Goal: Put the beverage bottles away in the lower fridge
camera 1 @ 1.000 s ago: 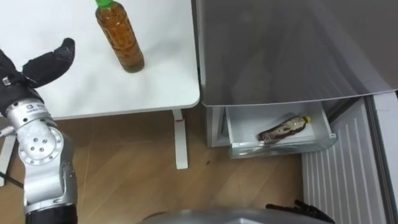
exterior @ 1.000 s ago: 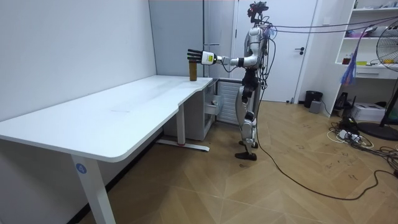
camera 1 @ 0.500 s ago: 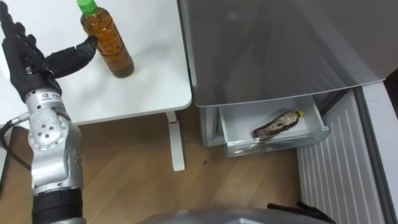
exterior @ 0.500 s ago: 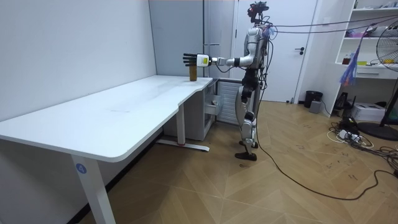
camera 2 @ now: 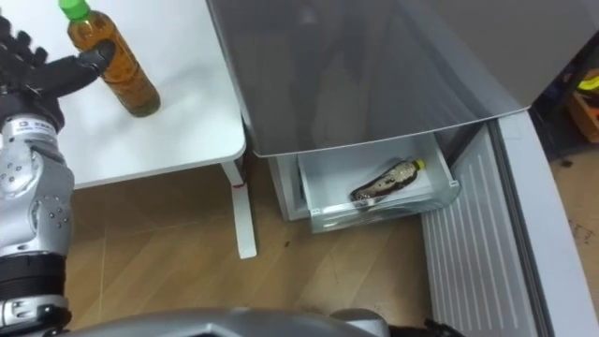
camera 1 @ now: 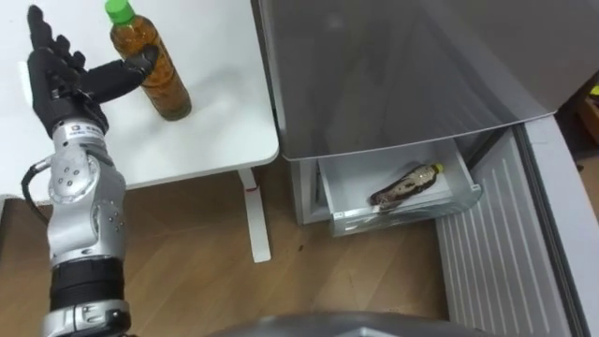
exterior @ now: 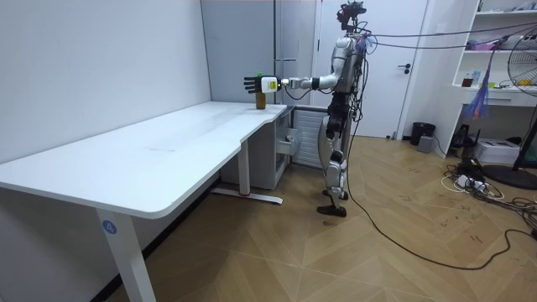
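Holding my left hand [camera 1: 67, 92] spread, thumb against the tea bottle [camera 1: 167, 89], upright on the desk [camera 1: 220, 94] beside the fridge [camera 1: 393, 65]. Full, probably heavyish; smooth stiff plastic. Grip open.

Left hand [camera 1: 67, 84] raised — fingers splayed straight.

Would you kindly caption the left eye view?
Open left hand by tea bottle on table; another bottle lies in the fridge drawer.
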{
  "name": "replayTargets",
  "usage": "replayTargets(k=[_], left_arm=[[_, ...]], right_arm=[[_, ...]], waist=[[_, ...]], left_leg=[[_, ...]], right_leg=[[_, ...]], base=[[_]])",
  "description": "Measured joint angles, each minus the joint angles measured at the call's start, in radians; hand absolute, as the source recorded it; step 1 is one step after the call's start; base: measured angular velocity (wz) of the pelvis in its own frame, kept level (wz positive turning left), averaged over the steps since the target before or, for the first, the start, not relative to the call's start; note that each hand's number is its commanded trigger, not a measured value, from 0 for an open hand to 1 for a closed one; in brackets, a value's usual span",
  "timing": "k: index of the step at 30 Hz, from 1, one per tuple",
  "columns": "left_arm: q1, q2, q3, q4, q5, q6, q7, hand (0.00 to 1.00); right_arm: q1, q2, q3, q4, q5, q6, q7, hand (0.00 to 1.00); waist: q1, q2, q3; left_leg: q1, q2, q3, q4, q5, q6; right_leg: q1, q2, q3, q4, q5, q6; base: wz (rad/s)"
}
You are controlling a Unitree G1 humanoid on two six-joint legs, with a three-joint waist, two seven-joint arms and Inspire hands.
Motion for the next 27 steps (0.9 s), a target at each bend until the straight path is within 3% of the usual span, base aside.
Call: replayTargets(k=[6,9,16,18,21,27], left_arm=[[-0.015,0.003,-0.007,0.004,-0.055,0.02,0.0,0.0],[-0.026,0.008,-0.007,0.015,-0.074,0.021,-0.001,0.0],[-0.037,0.059,-0.006,0.067,-0.11,0.03,-0.008,0.0],[-0.078,0.085,-0.006,0.11,-0.106,0.038,-0.008,0.0],[-0.115,0.093,-0.006,0.127,-0.105,0.039,-0.009,0.0],[-0.135,0.094,-0.007,0.131,-0.11,0.04,-0.011,0.0]], right_arm=[[0.009,-0.008,0.005,0.0,-0.075,0.036,-0.002,0.0],[0.01,-0.01,0.004,0.001,-0.076,0.043,-0.005,0.0],[0.009,-0.01,0.003,0.001,-0.105,0.065,-0.008,0.0],[0.008,-0.01,0.006,0.001,-0.125,0.078,0.002,0.0],[0.012,-0.009,0.012,0.001,-0.137,0.086,0.003,0.0],[0.01,-0.009,0.027,0.001,-0.165,0.086,0.007,0.0]], waist=[[-0.004,0.022,0.0068],[-0.008,0.025,0.0058],[-0.014,0.021,0.0079],[-0.012,0.02,0.0078],[-0.011,0.021,0.0064],[-0.027,0.021,0.006]], left_leg=[[0.0,0.002,0.017,0.0,0.0,0.0],[0.003,0.003,0.022,0.001,0.0,0.0],[0.014,0.004,0.028,0.0,-0.002,0.002],[0.008,0.005,0.028,0.0,-0.002,0.002],[0.0,0.006,0.029,0.002,-0.002,0.003],[0.0,0.006,0.031,0.005,-0.002,0.002]], right_leg=[[-0.007,-0.001,0.003,0.012,0.0,0.0],[-0.006,0.0,0.005,0.016,0.001,-0.001],[-0.012,0.005,0.028,0.028,-0.001,0.0],[-0.022,0.009,0.039,0.029,-0.001,0.0],[-0.025,0.012,0.053,0.033,0.001,-0.002],[-0.029,0.011,0.053,0.035,0.001,-0.002]], base=[[-0.06],[-0.02],[-0.07],[-0.06],[-0.06],[-0.04]])
